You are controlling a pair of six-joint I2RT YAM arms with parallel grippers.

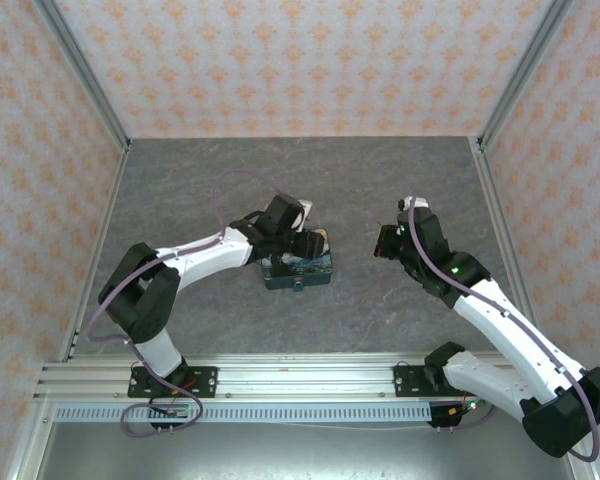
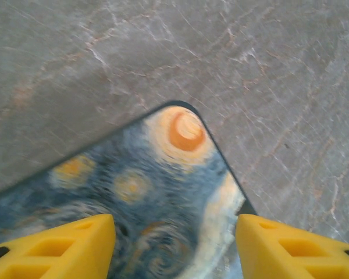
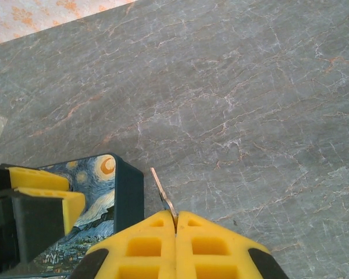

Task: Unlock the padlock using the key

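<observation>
The starry-night tin (image 1: 298,268) lies mid-table. A tiny dark piece at its near edge looks like the padlock (image 1: 299,286), too small to make out. My left gripper (image 1: 292,240) is over the tin's far side. In the left wrist view its yellow fingers (image 2: 64,247) stand apart, open, above the tin's painted lid (image 2: 163,186) near a corner; I cannot tell if they touch it. My right gripper (image 3: 175,218) is shut on the key (image 3: 163,195). The thin metal blade sticks out ahead, just right of the tin's dark side wall (image 3: 130,197).
The grey marbled tabletop (image 1: 380,190) is walled by patterned panels at the back and sides. A metal rail (image 1: 300,380) with both arm bases runs along the near edge. My right gripper (image 1: 385,243) hangs to the right of the tin, a short gap from it.
</observation>
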